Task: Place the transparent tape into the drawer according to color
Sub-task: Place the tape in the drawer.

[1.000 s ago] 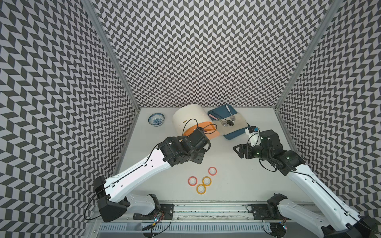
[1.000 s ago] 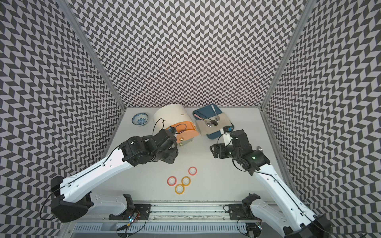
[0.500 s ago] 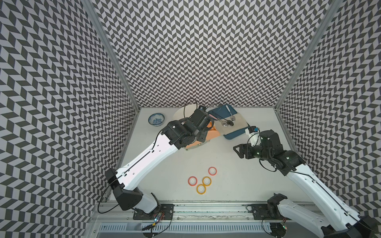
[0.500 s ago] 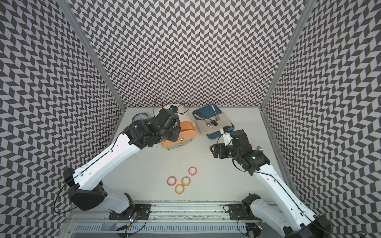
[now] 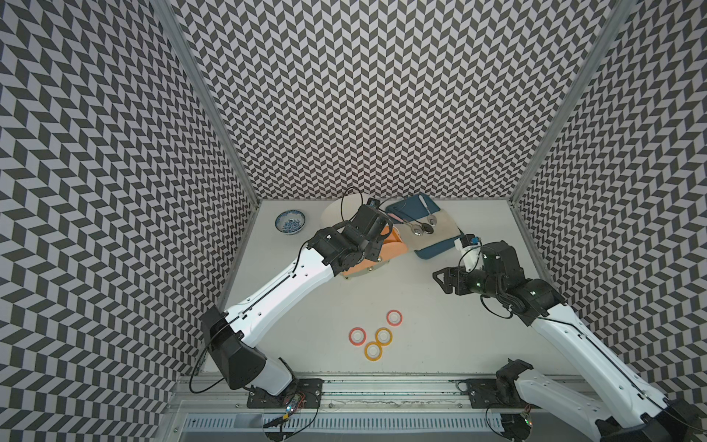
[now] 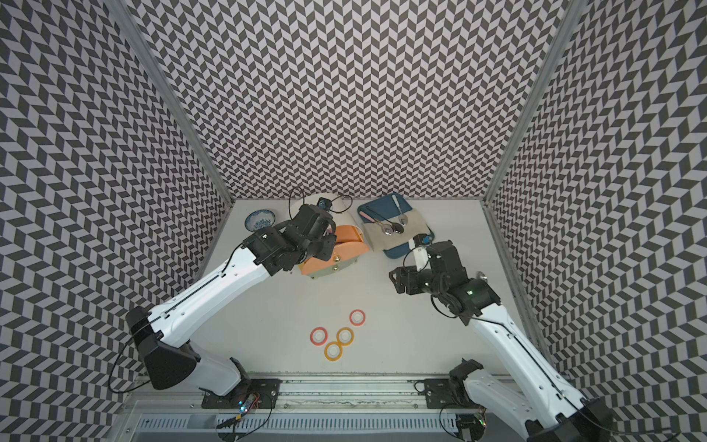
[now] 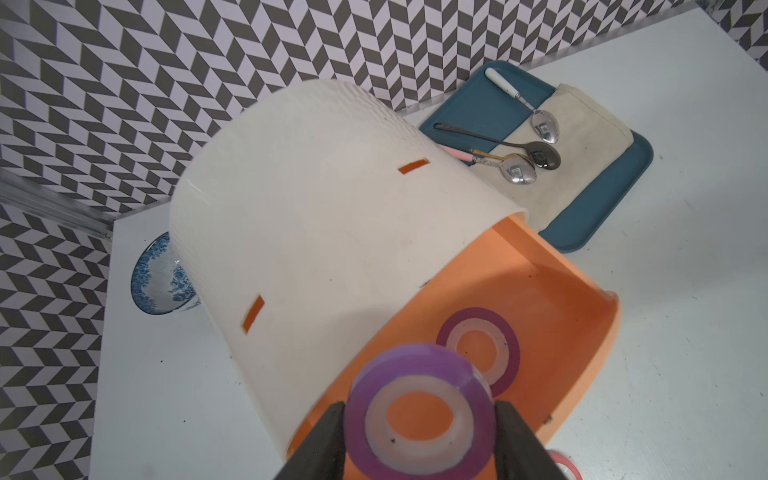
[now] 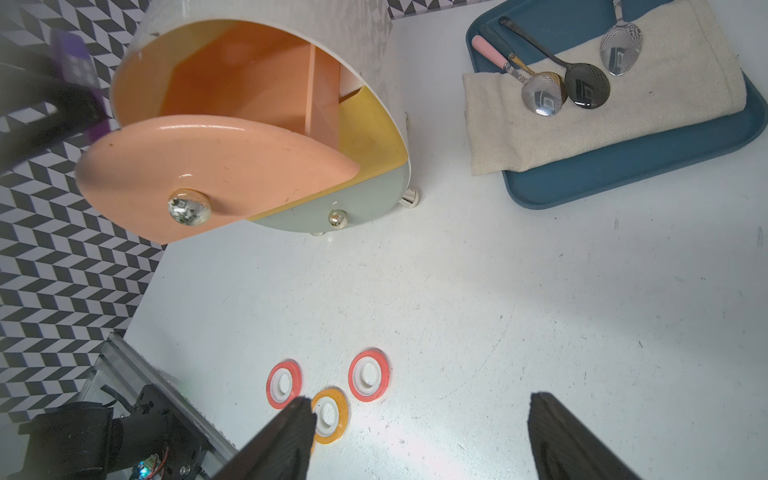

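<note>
Only the left wrist view showed the grip clearly: left fingers (image 7: 328, 432) clamped the rim of a purple tape ring (image 7: 415, 370) just over the open orange drawer (image 7: 561, 291). The ring was slightly tilted, its hole axis toward the camera. A second purple ring (image 7: 478, 314) lay flat inside that drawer. In both top views the left arm (image 5: 283, 287) hid these. They showed two pink-red rings (image 5: 394, 317) (image 5: 357, 335) and two yellow rings (image 5: 383, 336) (image 5: 373, 351) flat on the surface (image 5: 459, 344), well in front of the drawer. Right fingers (image 8: 291, 436) stood wide apart, empty.

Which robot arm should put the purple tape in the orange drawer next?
Left. The left gripper holds a purple tape right above the open orange drawer; the right gripper is open and empty, away from it.
</note>
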